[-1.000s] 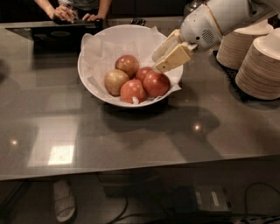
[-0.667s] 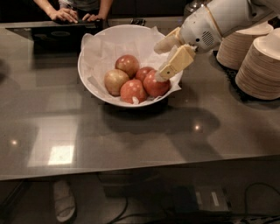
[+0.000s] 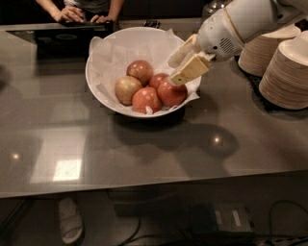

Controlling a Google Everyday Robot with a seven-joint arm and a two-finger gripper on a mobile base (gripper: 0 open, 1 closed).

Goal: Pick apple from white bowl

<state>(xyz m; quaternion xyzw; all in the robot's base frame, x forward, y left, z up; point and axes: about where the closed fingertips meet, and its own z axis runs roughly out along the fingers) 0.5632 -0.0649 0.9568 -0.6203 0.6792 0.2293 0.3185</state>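
The white bowl (image 3: 94, 82), lined with crumpled white paper, stands on the grey table and holds several apples. The deep red apple (image 3: 173, 95) lies at the bowl's right front. My gripper (image 3: 172, 72) comes in from the upper right and is open just above that apple. Its lower finger (image 3: 191, 70) reaches down to the apple's top and its upper finger (image 3: 180, 53) is over the bowl's right side. A pale yellowish apple (image 3: 126, 89) lies at the left, with duller orange-red apples (image 3: 140, 71) around it.
Stacks of tan paper bowls (image 3: 288, 72) stand at the right, close behind my arm. A person's hands (image 3: 72, 14) rest on a dark device (image 3: 62, 36) at the far edge. The table's front edge (image 3: 144, 187) runs below the bowl.
The gripper's fingers have closed somewhat, and the gripper has dropped slightly down and left, closer to the deep red apple. The apples and bowl have not moved.
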